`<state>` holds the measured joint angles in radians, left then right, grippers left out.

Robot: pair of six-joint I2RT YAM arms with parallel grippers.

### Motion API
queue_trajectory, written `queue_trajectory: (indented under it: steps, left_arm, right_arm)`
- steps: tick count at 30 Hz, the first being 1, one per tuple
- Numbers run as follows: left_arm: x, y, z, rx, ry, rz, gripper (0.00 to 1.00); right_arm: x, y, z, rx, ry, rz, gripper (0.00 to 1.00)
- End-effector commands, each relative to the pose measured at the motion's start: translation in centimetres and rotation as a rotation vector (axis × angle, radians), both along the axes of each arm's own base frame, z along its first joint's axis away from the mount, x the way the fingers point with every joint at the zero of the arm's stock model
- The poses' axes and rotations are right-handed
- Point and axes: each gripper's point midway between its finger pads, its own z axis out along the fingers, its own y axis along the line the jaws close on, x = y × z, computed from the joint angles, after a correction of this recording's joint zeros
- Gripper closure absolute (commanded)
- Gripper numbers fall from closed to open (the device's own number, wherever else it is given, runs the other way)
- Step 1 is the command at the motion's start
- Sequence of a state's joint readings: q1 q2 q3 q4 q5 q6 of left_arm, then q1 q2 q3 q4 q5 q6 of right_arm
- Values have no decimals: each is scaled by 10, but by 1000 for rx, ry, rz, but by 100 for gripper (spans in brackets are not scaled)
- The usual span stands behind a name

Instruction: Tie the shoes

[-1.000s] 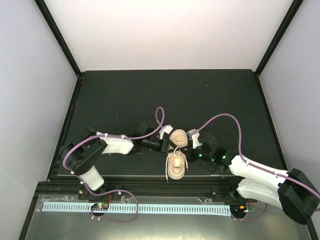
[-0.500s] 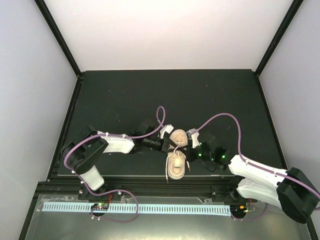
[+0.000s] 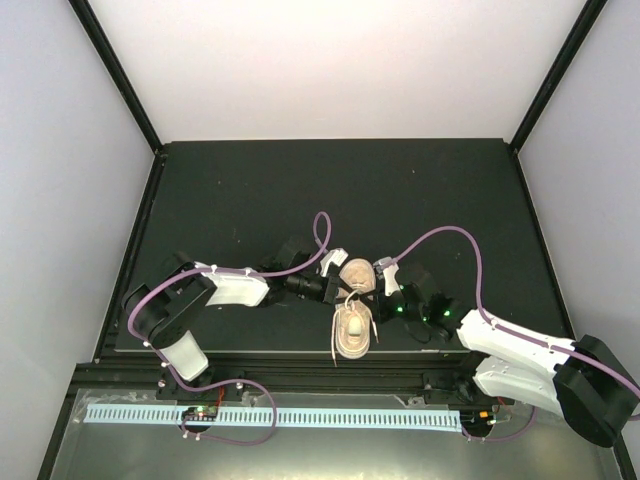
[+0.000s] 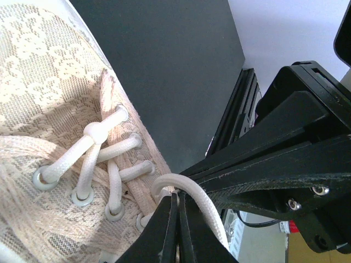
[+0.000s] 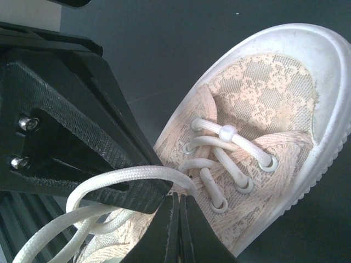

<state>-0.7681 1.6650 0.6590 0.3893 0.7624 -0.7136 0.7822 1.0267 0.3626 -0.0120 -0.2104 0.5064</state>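
1. Barely anything has shifted: both grippers crept slightly up the sneaker (image 3: 352,328), which stayed put on the table (image 3: 250,190).
2. Left gripper (image 4: 176,201), at the sneaker's eyelets, is pressed together on a lace loop (image 4: 189,189).
3. Right gripper (image 5: 178,201), opposite it, pinches another lace (image 5: 131,174).

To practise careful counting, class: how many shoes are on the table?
1. The sneaker lies at the near edge of the table, between the left gripper and right gripper, each shut on the laces. No second shoe is visible.
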Motion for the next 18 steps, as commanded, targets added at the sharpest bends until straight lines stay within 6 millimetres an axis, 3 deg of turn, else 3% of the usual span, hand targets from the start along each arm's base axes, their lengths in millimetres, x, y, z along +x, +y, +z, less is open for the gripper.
queue_trajectory:
  steps: [1,4,7,18]
  left_arm:
    - [5,-6,10,-21,-34,-6,98]
    - [7,-5,12,-22,-41,22,98]
    - [10,-4,14,-32,-45,44,98]
    - [14,4,14,-16,-53,103,98]
  right_arm:
    - [13,4,22,39,-55,-39,92]
    - [13,-1,24,31,-61,-59,72]
    - [12,-6,31,39,-76,-71,59]
    - [-10,-1,66,68,-124,18,35]
